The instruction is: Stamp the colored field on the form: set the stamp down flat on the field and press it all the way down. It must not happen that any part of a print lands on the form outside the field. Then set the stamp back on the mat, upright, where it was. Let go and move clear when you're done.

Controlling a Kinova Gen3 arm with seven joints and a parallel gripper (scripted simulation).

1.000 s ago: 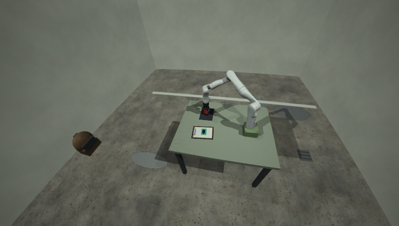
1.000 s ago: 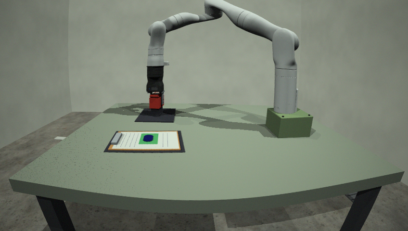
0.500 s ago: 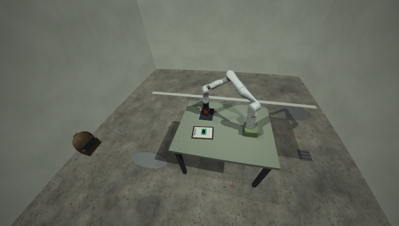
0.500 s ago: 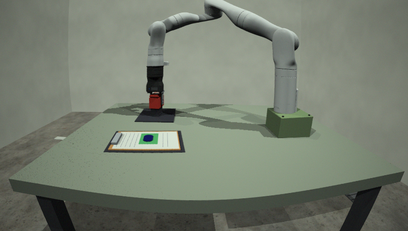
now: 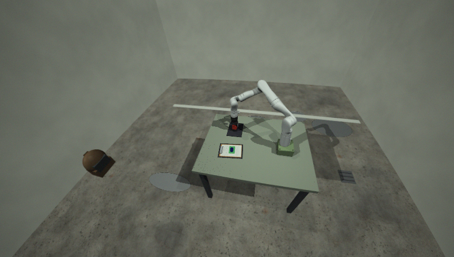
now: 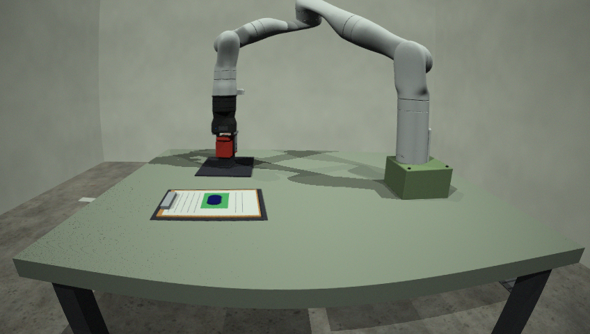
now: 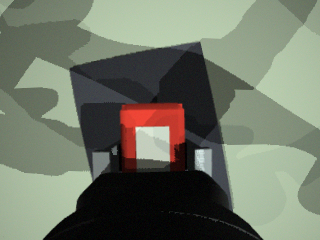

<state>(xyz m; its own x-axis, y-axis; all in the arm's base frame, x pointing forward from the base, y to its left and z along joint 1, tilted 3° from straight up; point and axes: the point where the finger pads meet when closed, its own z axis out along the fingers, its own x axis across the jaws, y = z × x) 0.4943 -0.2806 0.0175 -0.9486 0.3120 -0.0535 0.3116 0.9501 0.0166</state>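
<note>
The pincer (image 5: 234, 126) (image 6: 225, 145) (image 7: 153, 150) is closed around the stamp (image 5: 234, 127) (image 6: 224, 147) (image 7: 152, 116), gripping it. The stamp is upright on the mat (image 5: 234, 134) (image 6: 223, 171) (image 7: 135, 75), left of centre in the exterior view; below lies the form (image 5: 238, 150) (image 6: 250, 203), its green field (image 5: 232, 152) (image 6: 224, 204) marked blue.

Dim grey light; overlapping hard-edged shadows across tabletop (image 5: 270, 165) (image 6: 314, 243) (image 7: 270, 165); speckled grain.

From here I'd call it a workshop or lab bay: pale, mottled plaster-like walls (image 5: 260, 41) (image 6: 136, 103) and a stained grey concrete floor (image 5: 127, 219) (image 6: 165, 318). At centre-right, a white jointed robot arm (image 5: 276, 103) (image 6: 366, 35) stands bolted to a green table (image 5: 270, 165) (image 6: 331, 248).
</note>
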